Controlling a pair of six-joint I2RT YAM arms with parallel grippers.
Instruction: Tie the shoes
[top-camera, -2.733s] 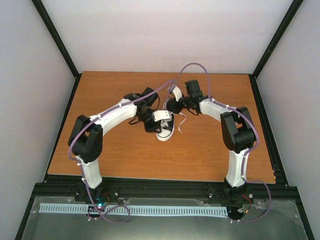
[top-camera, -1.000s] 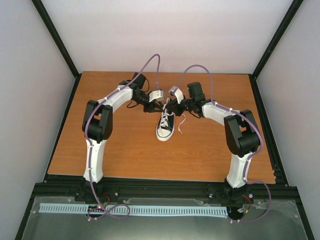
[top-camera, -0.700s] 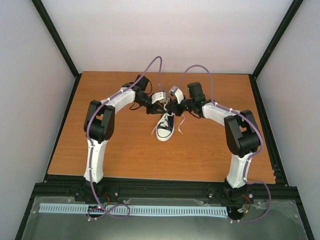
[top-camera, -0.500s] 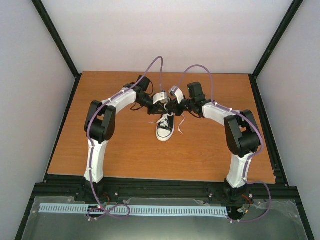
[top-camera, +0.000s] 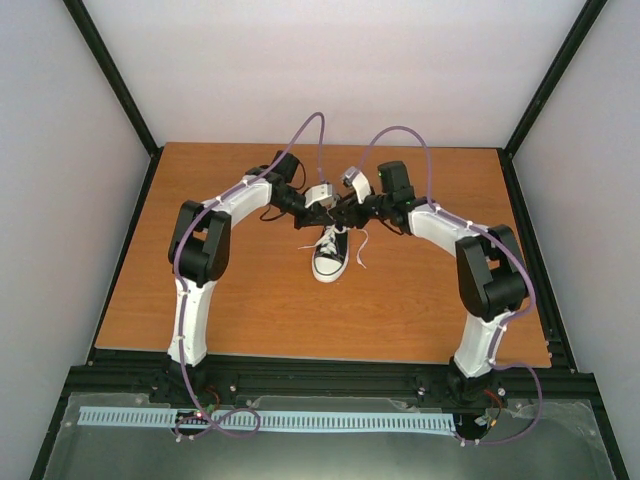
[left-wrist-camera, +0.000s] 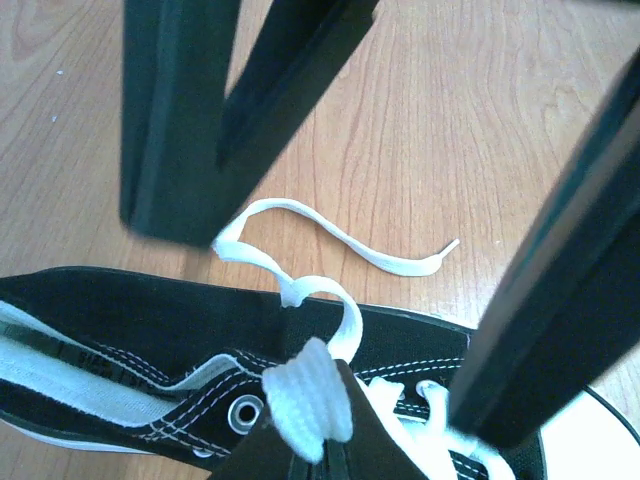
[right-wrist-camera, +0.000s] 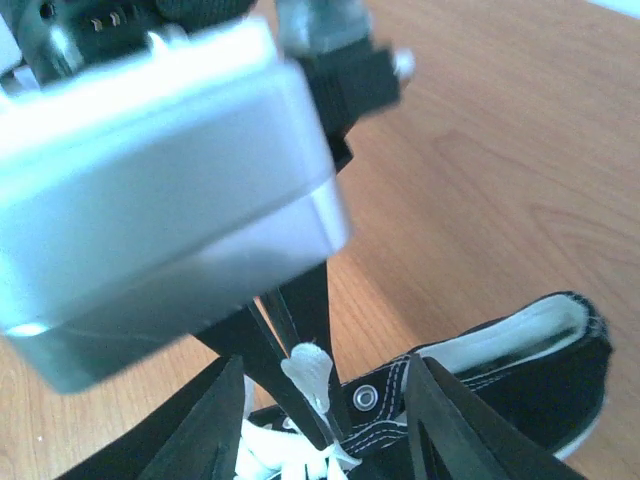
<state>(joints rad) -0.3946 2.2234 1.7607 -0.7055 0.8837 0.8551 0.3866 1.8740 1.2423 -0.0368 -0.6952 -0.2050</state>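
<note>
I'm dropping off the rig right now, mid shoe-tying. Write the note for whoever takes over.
Left gripper: shut on a fold of lace, held just above the eyelets of the shoe.
Right gripper: open, fingers either side of that pinched fold, gripping nothing.
Shoe: on its sole on the table, toe toward the arm bases. One lace end lies loose on the table beside it.
Done: a lace fold is lifted. No knot or bow shows.
Left: the right gripper takes lace, then cross, knot and bow, so probably nearly all the tying.
</note>
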